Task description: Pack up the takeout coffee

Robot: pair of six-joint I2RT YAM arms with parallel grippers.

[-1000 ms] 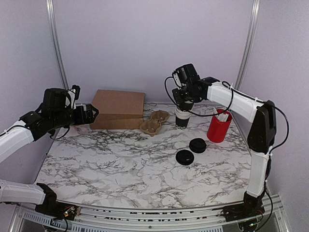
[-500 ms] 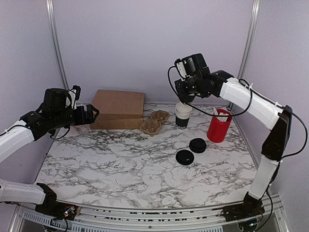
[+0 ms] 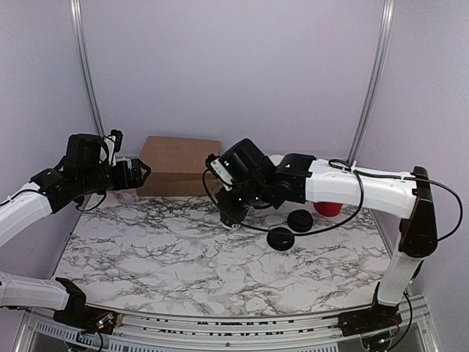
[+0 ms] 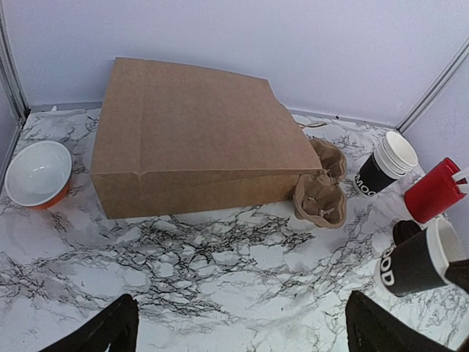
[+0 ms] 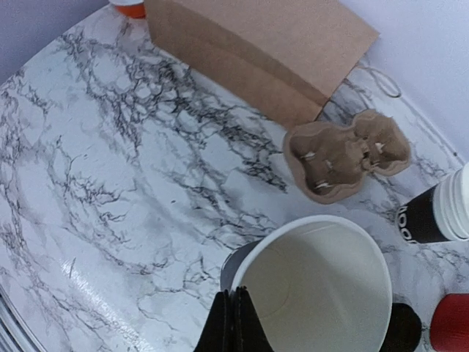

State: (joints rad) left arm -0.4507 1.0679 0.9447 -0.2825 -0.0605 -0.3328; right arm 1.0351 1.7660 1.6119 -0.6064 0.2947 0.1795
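The right gripper (image 5: 234,308) pinches the rim of the black paper cup (image 4: 410,262), holding it above the middle of the table (image 3: 161,257) near the cardboard carrier (image 4: 322,192). A black lid (image 3: 281,238) lies right of centre. The left gripper (image 4: 238,334) hangs wide open.

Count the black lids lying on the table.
2. The far lid lies just under the right arm. The near lid lies beside it, toward the front edge. The arm may hide others.
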